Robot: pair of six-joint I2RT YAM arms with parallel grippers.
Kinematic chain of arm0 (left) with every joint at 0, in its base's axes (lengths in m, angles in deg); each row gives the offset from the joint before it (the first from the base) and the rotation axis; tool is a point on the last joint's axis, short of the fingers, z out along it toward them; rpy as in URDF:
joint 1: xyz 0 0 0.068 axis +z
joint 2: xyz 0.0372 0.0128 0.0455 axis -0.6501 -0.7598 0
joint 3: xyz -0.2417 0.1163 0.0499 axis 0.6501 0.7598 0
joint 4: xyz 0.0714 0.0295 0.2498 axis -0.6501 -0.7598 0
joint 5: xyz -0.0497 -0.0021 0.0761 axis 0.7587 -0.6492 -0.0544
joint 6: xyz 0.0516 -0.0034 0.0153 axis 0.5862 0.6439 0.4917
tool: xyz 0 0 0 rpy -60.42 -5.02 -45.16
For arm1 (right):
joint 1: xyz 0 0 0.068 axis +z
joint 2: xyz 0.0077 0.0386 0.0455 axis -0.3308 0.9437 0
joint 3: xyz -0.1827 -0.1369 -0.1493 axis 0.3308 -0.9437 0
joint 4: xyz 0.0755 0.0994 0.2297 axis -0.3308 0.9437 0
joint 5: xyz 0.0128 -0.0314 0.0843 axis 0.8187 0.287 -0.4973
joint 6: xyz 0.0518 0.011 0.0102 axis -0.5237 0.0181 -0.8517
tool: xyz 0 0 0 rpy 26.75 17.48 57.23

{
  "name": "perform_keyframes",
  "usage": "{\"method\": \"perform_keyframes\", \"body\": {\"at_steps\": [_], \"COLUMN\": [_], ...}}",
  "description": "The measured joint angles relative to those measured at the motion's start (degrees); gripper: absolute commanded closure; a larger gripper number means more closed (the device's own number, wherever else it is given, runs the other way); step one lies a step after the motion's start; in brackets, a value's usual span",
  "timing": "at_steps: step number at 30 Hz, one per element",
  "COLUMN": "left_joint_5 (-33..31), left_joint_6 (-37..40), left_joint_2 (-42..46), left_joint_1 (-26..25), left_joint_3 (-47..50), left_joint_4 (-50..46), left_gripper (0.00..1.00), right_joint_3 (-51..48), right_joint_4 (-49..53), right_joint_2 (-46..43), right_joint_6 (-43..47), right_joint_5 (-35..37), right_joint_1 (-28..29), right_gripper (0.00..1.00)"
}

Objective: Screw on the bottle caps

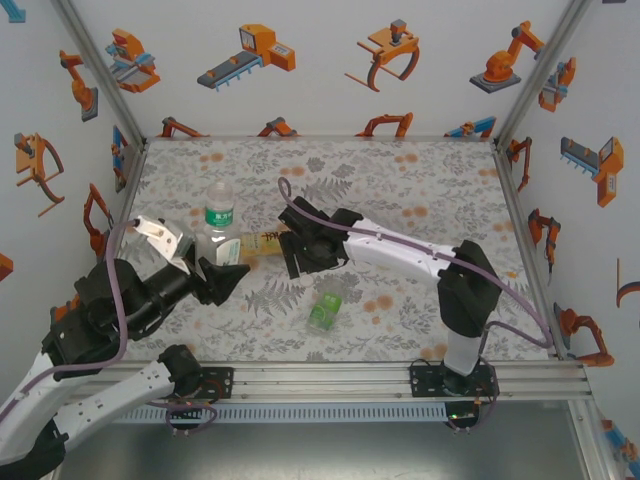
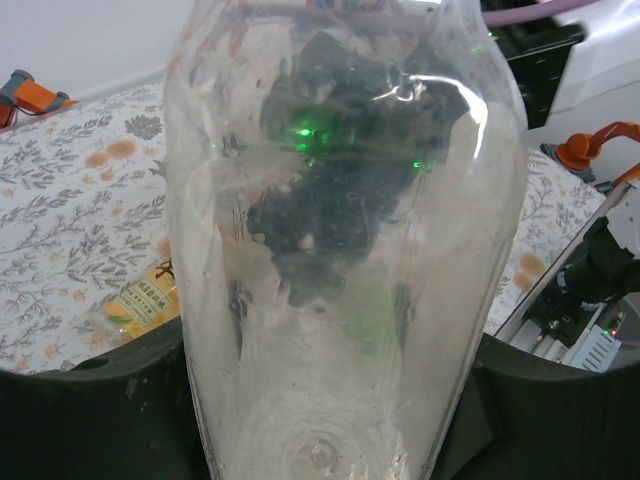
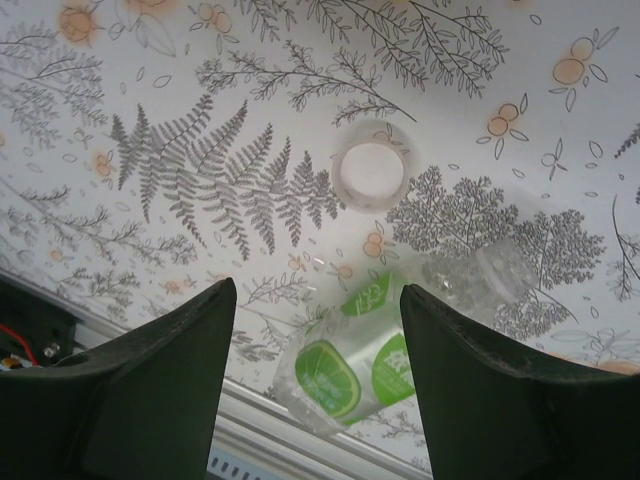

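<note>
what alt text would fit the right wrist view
A small clear plastic bottle with green-and-white labels lies on its side on the floral-patterned table, beneath the open black pincer. A small round whitish plastic cap rests on the table just beyond it, apart from the bottle.

Robotics lab test cell. Bench [image 1: 420, 190] under floral-print sheet, boxed in by white wall panels [image 1: 320, 90] printed with orange and blue cartoon robot arms. Bare aluminium frame posts [image 1: 100, 70] at corners. Slotted aluminium rail [image 1: 330, 380] along near edge, two robot arms bolted to it: left arm [image 1: 100, 310], right arm [image 1: 400, 250]. Purple cables [image 1: 528, 303] loop off arms. Electronics board [image 2: 600, 335] with small lit indicators beside rail, seen from left wrist.
</note>
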Motion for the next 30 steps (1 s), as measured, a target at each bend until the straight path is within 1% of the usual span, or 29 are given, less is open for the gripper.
{"method": "perform_keyframes", "body": {"at_steps": [7, 14, 21, 30], "left_joint_5": [0.0, 0.0, -0.02, -0.39], "left_joint_6": [-0.13, -0.42, -0.44, -0.44], "left_joint_2": [1.18, 1.25, 1.29, 2.34], "left_joint_1": [0.0, 0.0, 0.0, 0.0], "left_joint_3": [-0.13, -0.13, -0.13, -0.13], "left_joint_4": [-1.09, -2.14, -2.25, -2.58], "left_gripper": [1.0, 1.0, 1.0, 1.0], "right_joint_3": [3.56, 6.69, 7.17, 7.93], "right_joint_4": [0.83, 1.46, 1.92, 2.34], "right_joint_2": [7.61, 12.2, 13.66, 15.26], "right_joint_6": [0.61, 2.01, 3.06, 3.26], "right_joint_5": [0.24, 0.72, 2.01, 2.01], "right_joint_1": [-0.42, -0.42, -0.42, -0.42], "right_gripper": [0.42, 0.44, 0.46, 0.47]}}
